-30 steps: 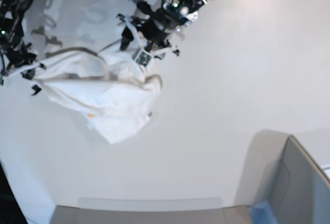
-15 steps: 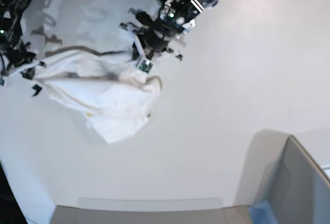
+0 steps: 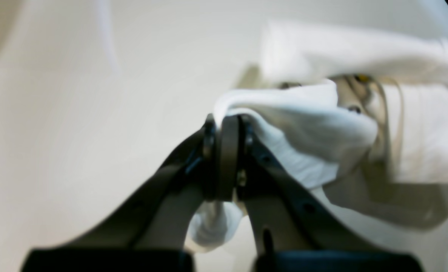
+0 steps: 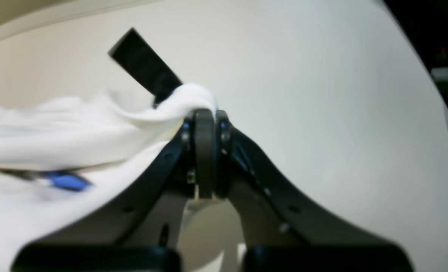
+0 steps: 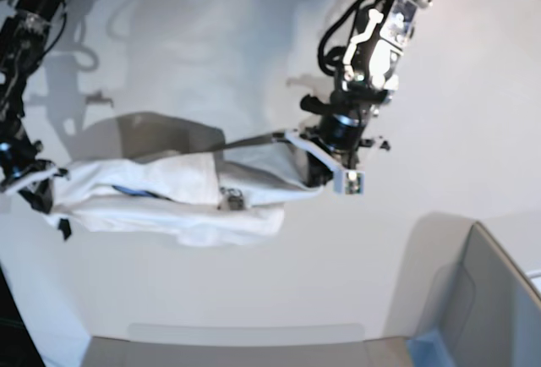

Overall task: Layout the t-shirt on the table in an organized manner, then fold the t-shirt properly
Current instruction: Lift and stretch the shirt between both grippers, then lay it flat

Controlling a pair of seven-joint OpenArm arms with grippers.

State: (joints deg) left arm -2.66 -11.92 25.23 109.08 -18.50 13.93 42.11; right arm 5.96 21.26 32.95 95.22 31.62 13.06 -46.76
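A white t-shirt (image 5: 169,194) is held stretched above the white table (image 5: 279,282), gripped at each end by one arm. The left gripper (image 3: 225,124) is clamped on a bunched fold of the cloth at the end of the t-shirt nearest the grey box-like corner piece (image 5: 490,308); the right gripper (image 4: 205,119) is clenched on the opposite end, farthest from that box. Whether anything lies inside the box cannot be told; only a blue patch is seen at its lower edge. In the base view the whole garment is seen as a long sagging band, with its shadow cast on the table behind it. In the left wrist view the pinched fold and a small yellow-orange bit of the print deeper in the cloth are shown close up, though blurred. In the right wrist view a blue piece of the print (image 4: 67,182) and a black strip (image 4: 146,73) standing behind the cloth are shown. A second earlier the t-shirt was a crumpled heap farther from the box, and the left gripper was spread above it; since then it has been pulled out toward the box.
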